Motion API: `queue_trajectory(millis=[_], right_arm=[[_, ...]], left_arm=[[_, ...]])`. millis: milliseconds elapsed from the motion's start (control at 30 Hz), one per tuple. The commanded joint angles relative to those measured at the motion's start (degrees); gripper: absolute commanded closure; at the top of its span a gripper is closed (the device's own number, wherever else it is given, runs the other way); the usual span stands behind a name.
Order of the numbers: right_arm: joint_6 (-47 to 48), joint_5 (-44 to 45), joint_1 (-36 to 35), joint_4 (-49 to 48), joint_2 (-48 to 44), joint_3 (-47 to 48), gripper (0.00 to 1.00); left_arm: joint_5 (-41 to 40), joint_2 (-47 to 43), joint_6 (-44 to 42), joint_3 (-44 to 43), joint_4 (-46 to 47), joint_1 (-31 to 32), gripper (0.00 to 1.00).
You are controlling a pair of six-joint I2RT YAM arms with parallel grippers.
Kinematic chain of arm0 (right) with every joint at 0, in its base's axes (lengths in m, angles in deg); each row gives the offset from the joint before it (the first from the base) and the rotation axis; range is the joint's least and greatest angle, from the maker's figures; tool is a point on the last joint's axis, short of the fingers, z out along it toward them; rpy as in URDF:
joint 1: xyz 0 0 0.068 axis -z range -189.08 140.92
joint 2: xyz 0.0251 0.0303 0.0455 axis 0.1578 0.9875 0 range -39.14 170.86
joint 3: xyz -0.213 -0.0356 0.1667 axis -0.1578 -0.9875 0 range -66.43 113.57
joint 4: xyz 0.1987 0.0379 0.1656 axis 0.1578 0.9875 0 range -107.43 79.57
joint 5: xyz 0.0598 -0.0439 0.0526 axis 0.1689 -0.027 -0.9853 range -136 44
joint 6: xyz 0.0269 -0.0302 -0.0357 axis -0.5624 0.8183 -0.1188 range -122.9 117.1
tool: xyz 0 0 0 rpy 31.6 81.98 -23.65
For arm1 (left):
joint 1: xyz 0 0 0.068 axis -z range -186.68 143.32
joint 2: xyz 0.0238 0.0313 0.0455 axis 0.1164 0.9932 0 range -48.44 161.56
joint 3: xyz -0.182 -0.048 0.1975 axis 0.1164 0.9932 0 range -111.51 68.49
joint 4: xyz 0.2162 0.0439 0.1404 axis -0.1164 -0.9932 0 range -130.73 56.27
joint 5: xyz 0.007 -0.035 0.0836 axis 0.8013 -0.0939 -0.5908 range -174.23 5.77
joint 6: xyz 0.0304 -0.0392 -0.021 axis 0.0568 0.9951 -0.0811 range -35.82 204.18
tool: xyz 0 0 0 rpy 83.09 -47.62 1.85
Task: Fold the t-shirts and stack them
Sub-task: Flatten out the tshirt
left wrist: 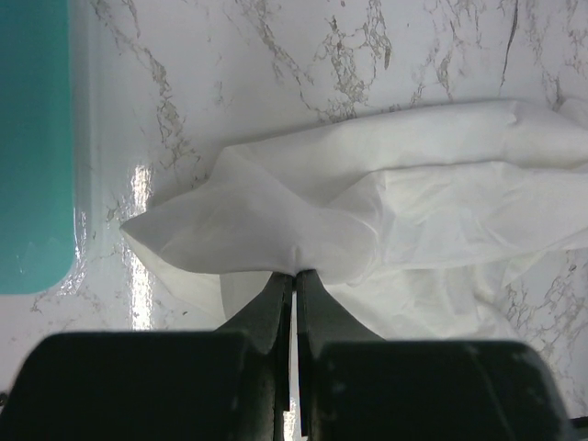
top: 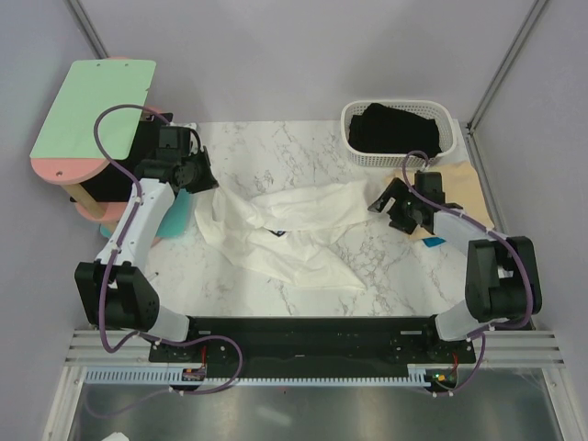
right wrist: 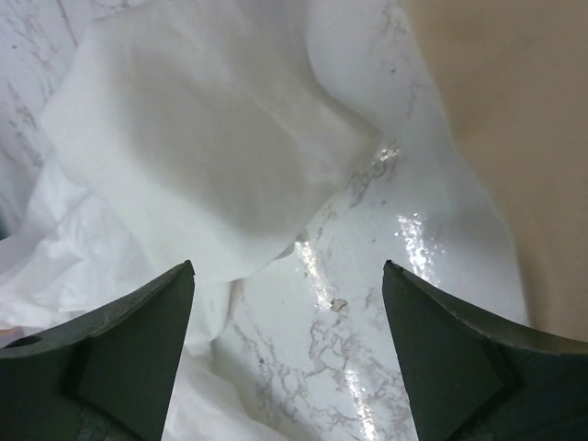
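Pinching white tee point(left wrist: 276, 230) in my left claw point(left wrist: 295, 276); right claw point(right wrist: 287, 268) spread, empty. Basket point(top: 381, 160): one black tee point(top: 400, 129).

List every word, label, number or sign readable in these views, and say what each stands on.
No text can be read in any view.
white t-shirt: a small dark mark shows in a fold, too small to read.
tan t-shirt: a small blue patch sits at its near edge; no lettering can be made out.
Both wrist views show only plain cloth and marble, with no writing.
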Motion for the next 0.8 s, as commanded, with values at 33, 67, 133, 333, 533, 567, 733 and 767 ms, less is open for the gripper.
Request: queue_trajectory(millis=[33,67,133,333,533,567,733,767], right_arm=[[-11.03,-4.24,0.08,-12.42,-3.91,-6.94,0.11],[-11.75,-4.15,0.17,-13.23,-3.74,-7.66,0.11],[-13.42,-3.45,0.25,-14.72,-2.6,-9.24,0.13],[-18.25,-2.05,0.52,-19.55,-1.1,-13.02,0.16],[-21.51,0.15,0.6,-23.25,-1.19,-14.43,0.17],[-21.86,0.5,0.69,-24.04,-0.93,-14.61,0.17],[-25.99,0.51,1.13,-29.23,3.02,-15.75,0.25],[-26.6,0.59,1.13,-30.02,3.72,-15.84,0.26]], left_arm=[[-0.01,-1.61,-0.97,1.0,2.43,-0.2,0.98],[0.08,-1.7,-0.97,1.09,2.52,-0.2,0.98],[0.08,-1.87,-0.97,1.27,2.52,-0.2,0.98],[-0.01,-2.66,-1.15,1.44,2.78,-0.2,0.98],[-0.09,-2.75,-1.41,1.79,2.87,-0.2,0.98],[-0.18,-2.67,-1.41,1.88,2.78,-0.2,0.98],[-0.27,-2.67,-1.5,2.15,2.87,-0.2,0.98],[-0.27,-2.75,-1.59,2.23,2.87,-0.2,0.98]])
